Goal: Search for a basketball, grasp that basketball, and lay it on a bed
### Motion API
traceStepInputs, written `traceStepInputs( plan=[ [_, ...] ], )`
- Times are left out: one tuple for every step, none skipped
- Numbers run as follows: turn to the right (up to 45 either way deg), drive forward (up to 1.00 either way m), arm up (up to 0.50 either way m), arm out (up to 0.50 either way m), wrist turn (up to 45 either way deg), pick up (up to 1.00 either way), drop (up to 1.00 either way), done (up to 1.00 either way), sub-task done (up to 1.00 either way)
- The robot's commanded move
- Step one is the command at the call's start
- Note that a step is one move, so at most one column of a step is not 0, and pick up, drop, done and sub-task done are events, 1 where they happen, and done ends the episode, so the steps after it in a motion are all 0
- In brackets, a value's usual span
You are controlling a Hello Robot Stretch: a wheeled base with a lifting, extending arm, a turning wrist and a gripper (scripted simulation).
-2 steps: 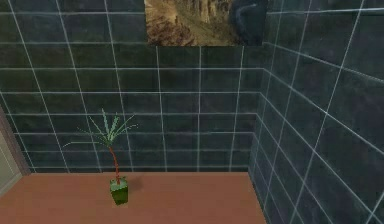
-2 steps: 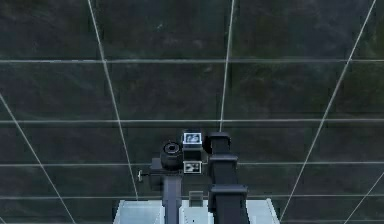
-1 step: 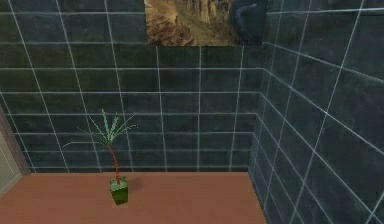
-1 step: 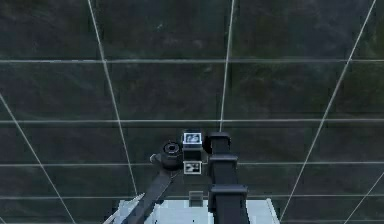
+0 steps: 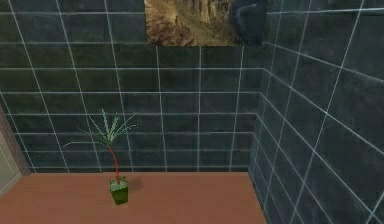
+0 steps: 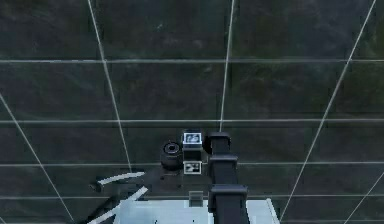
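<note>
In the arm side view the dark arm bar (image 6: 226, 185) rises from the bottom edge, with two white marker squares (image 6: 193, 140) at its far end. Left of them sits the gripper's dark body (image 6: 172, 152), and its thin fingers (image 6: 120, 181) reach down to the left. The gripper (image 6: 105, 198) holds nothing; only the dark tiled wall (image 6: 150, 90) lies behind its far end.
Ahead, two dark tiled walls meet in a corner (image 5: 262, 120) above a reddish wooden floor (image 5: 180, 200). A small palm in a green pot (image 5: 120, 188) stands by the wall. A landscape picture (image 5: 195, 22) hangs high up. A pale door frame (image 5: 8, 160) shows at the left edge.
</note>
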Motion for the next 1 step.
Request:
traceStepInputs(
  plan=[
    [0.0, 0.00, 0.00, 0.00, 45.0, 0.00, 0.00, 0.00, 0.00]
  ],
)
